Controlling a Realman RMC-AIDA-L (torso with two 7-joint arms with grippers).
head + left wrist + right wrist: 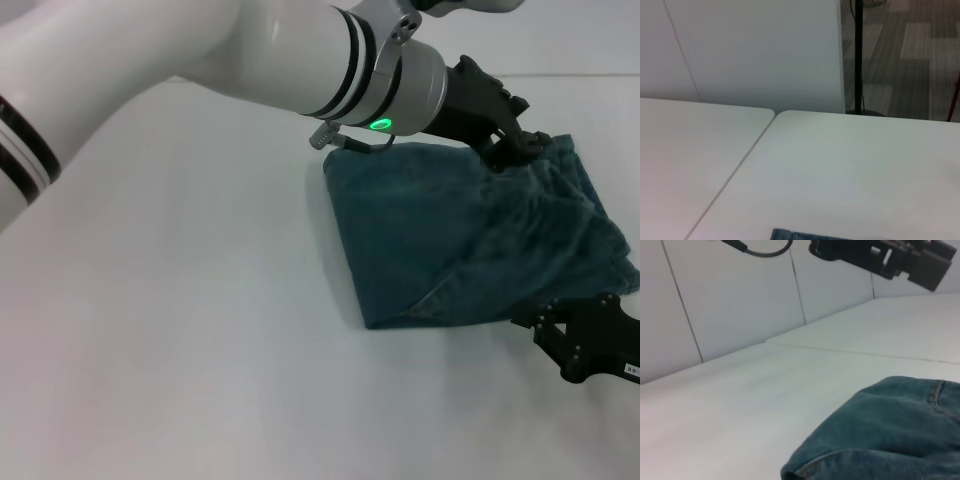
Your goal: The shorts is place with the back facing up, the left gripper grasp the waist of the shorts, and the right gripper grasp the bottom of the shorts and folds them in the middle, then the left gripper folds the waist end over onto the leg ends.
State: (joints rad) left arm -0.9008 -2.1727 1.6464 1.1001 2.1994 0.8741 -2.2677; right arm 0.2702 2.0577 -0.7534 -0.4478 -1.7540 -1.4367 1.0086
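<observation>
Shorts [470,240] lie folded on the table [180,330], right of centre, long axis running near-left to far-right. Left gripper [515,150] hovers over far edge; right gripper [590,335] at near-right corner, can't tell.

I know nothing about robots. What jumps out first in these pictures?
A big white arm sweeps in from the robot's left, ending in the left gripper at the far edge of the shorts, a rumpled teal denim heap on the white table. The right gripper sits low at their near right edge.
</observation>
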